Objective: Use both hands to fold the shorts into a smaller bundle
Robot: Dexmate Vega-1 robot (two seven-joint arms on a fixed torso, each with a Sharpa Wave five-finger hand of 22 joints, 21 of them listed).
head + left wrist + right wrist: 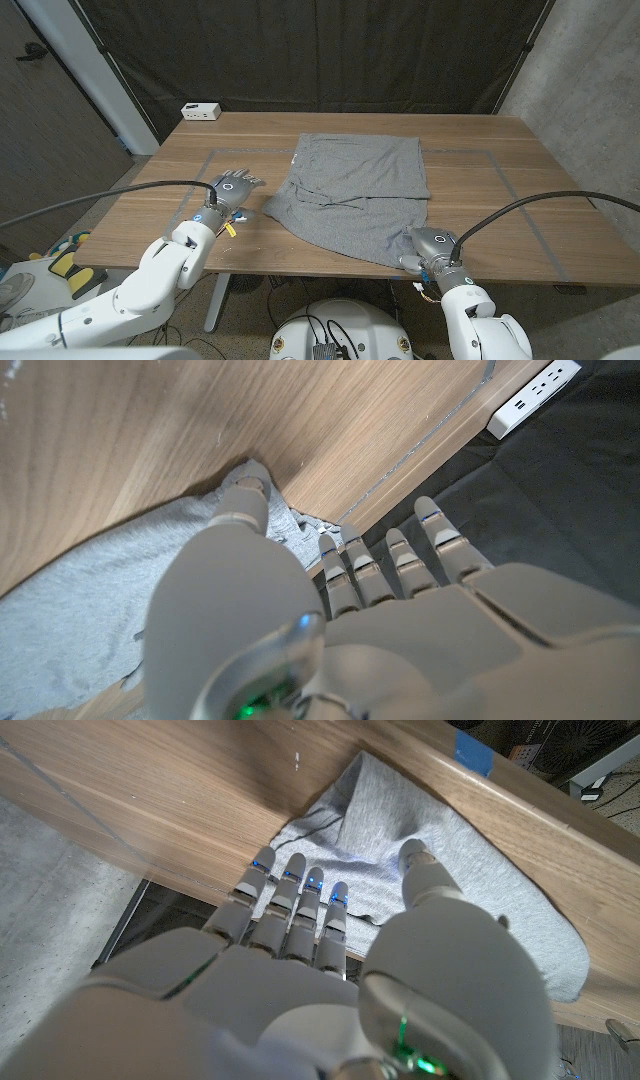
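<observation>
The grey shorts [352, 190] lie spread and slightly rumpled in the middle of the wooden table [500, 160]. My left hand [234, 188] hovers just left of the shorts' near left corner, fingers spread, holding nothing. In the left wrist view that hand [330, 620] reaches toward the grey cloth [90, 620], thumb over its edge. My right hand [426, 244] is at the shorts' near right corner, close to the table's front edge. In the right wrist view its fingers [290, 890] and thumb stretch over the cloth [470, 870] without pinching it.
A white power strip [201, 111] sits at the table's far left corner, also seen as the white strip [530, 398]. Thin marked lines [510, 185] frame the work area. A dark curtain hangs behind the table.
</observation>
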